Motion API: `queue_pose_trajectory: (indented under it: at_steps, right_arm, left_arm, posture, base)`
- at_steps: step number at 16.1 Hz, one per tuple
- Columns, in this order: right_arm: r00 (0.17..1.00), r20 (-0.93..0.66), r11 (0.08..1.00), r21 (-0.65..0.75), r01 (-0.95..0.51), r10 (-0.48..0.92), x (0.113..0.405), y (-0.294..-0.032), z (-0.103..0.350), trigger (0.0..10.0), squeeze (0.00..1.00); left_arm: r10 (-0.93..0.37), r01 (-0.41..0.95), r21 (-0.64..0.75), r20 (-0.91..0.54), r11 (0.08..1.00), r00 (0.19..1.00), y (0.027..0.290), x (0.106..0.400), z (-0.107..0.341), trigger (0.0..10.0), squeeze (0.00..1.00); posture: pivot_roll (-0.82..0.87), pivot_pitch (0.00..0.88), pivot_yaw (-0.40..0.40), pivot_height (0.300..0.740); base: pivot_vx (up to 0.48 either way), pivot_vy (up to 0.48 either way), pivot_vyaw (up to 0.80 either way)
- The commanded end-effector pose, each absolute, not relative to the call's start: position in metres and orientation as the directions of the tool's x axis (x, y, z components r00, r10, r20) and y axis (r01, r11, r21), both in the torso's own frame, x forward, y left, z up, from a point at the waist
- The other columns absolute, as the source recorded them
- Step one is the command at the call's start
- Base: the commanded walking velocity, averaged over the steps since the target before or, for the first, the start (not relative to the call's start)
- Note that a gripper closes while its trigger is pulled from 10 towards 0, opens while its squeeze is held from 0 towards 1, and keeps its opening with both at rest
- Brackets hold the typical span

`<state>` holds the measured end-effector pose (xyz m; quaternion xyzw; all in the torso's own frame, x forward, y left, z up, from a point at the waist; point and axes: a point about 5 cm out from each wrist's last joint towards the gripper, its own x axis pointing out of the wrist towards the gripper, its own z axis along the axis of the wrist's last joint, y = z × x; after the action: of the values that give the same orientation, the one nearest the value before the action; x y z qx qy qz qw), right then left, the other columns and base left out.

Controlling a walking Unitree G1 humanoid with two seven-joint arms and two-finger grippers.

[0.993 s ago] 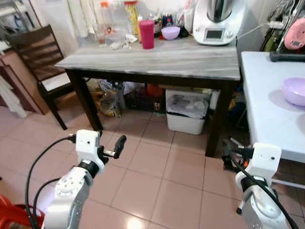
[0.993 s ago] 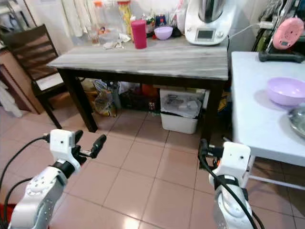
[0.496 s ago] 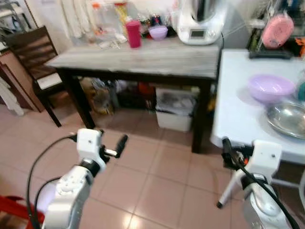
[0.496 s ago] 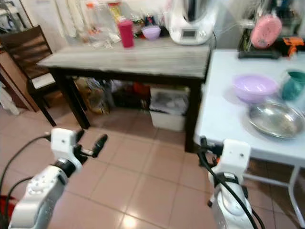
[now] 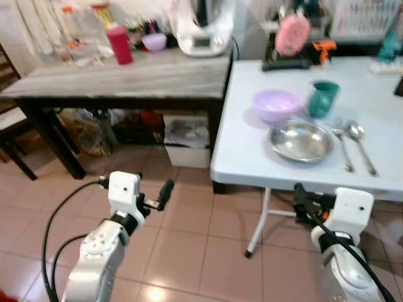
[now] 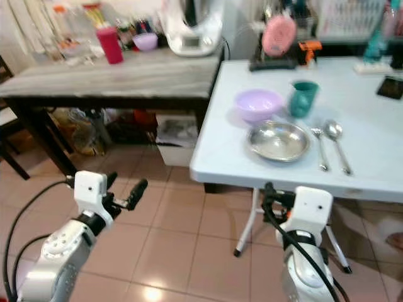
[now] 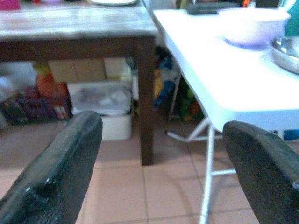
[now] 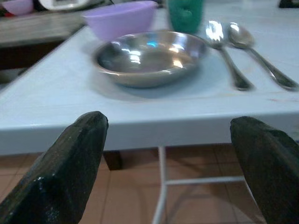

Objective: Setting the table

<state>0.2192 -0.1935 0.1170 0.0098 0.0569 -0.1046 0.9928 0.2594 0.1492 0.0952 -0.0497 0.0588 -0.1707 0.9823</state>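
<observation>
Left eye view: the steel plate (image 5: pixel 300 140) sits on the white folding table (image 5: pixel 239 157), near its front edge. Touching the plate's rim at about 11 o'clock is the lilac bowl (image 5: pixel 276 104), and at 1 o'clock stands the green cup (image 5: pixel 322 98). At 3 o'clock, just beside the plate, lie a fork (image 5: pixel 342 145) and a spoon (image 5: pixel 360 141), side by side with their handles toward the robot.

From the right gripper (image 8: pixel 168 172) the plate lies straight ahead at 12 o'clock and slightly lower — the gripper hangs just above the level of the table's front edge, over the tiled floor (image 5: pixel 189 251). Its two black fingers (image 8: pixel 70 168) stand wide apart with nothing between them. The right arm is bent, its white wrist block raised just before the table edge.

The left gripper (image 5: pixel 165 192) is held out at the robot's left over the floor, well apart from the white table, the plate at about 2 o'clock from it. Its fingers (image 7: pixel 56 172) are also spread wide and hold nothing; the arm is bent at the elbow, forearm reaching forward.

Farther out, at 10 o'clock from the plate, a dark-legged wooden table (image 5: pixel 126 72) carries a white kitchen machine (image 5: pixel 200 28), a red tumbler (image 5: pixel 119 45) and a small lilac bowl (image 5: pixel 154 41) — a white bin (image 5: pixel 186 138) stands beneath it.
</observation>
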Motion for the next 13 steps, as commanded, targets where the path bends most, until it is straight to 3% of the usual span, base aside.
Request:
queue_pose_trajectory:
  at_steps: [1,4,7,13]
  right_arm:
    - [0.975,-0.092,0.979,0.008,0.203,-0.201,0.220,-0.193,0.122,10.0,0.00]
    - [0.977,-0.076,0.980,0.014,0.200,-0.198,0.221,-0.192,0.125,10.0,0.00]
    - [0.969,-0.074,0.971,-0.045,0.233,-0.236,0.223,-0.194,0.126,10.0,0.00]
    - [0.983,-0.007,0.983,0.005,0.183,-0.183,0.222,-0.190,0.134,10.0,0.00]
  left_arm:
    - [-0.336,0.328,-0.092,-0.086,0.940,0.938,0.152,0.261,0.099,10.0,0.00]
    - [-0.333,0.327,-0.082,-0.078,0.942,0.940,0.152,0.262,0.100,10.0,0.00]
    - [-0.338,0.334,-0.119,-0.016,0.935,0.941,0.150,0.263,0.106,10.0,0.00]
    - [-0.374,0.373,-0.134,0.018,0.918,0.927,0.146,0.262,0.112,10.0,0.00]
  posture:
    - [-0.22,0.000,0.110,0.740]
    - [-0.22,0.000,0.110,0.740]
    - [-0.22,0.000,0.111,0.740]
    - [-0.22,0.006,0.108,0.740]
  base:
    - [0.000,-0.330,0.00]
    - [0.000,-0.316,0.00]
    - [0.000,0.000,0.00]
    - [0.000,0.000,0.00]
